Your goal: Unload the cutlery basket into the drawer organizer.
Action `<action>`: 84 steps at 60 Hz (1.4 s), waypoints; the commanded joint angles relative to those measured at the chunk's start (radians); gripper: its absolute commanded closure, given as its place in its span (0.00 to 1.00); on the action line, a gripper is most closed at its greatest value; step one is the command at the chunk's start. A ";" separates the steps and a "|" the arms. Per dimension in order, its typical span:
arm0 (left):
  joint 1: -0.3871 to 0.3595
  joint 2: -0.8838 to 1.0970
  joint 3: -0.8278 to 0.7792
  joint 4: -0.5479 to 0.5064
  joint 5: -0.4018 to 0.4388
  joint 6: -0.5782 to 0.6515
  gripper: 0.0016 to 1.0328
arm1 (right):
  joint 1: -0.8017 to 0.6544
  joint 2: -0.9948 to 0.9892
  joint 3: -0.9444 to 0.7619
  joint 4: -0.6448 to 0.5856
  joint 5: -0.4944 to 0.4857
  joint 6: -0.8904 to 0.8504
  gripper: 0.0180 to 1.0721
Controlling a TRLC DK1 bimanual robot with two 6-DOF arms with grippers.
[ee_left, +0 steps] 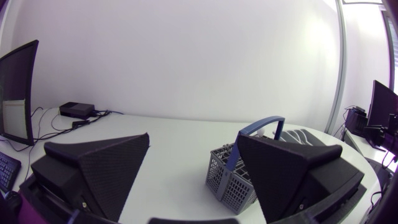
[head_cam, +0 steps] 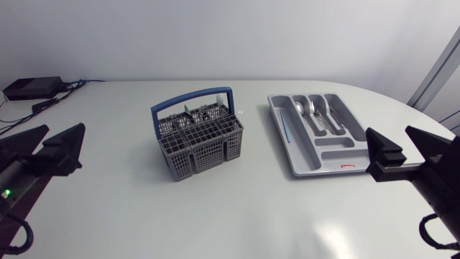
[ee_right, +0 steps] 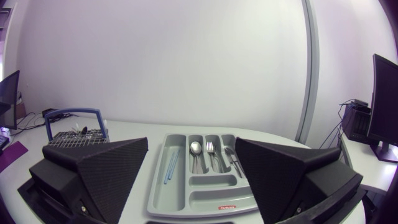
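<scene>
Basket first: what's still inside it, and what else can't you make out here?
- Basket contents: head view, pieces too small and screened by the mesh walls.
- Much of the basket: left wrist view, behind a finger of the left claw.
- Blue stick in the organizer: too thin to identify in any view.
- Organizer's right side: right wrist view, partly covered by a finger of the right claw.

Bright, even light; soft shadow beside basket [head_cam: 198, 140]; faint glare on table [head_cam: 338, 234].
</scene>
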 commanded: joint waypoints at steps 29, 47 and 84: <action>-0.106 0.691 0.441 -0.169 -0.115 0.186 0.15 | 0.251 0.634 0.420 -0.263 0.110 -0.010 0.05; -0.026 0.876 0.614 -0.381 0.200 0.502 0.11 | 0.252 0.720 0.477 -0.377 -0.052 -0.207 0.05; 0.043 1.132 0.685 -0.271 0.605 0.859 0.52 | 0.309 0.740 0.428 -0.386 -0.069 -0.274 0.05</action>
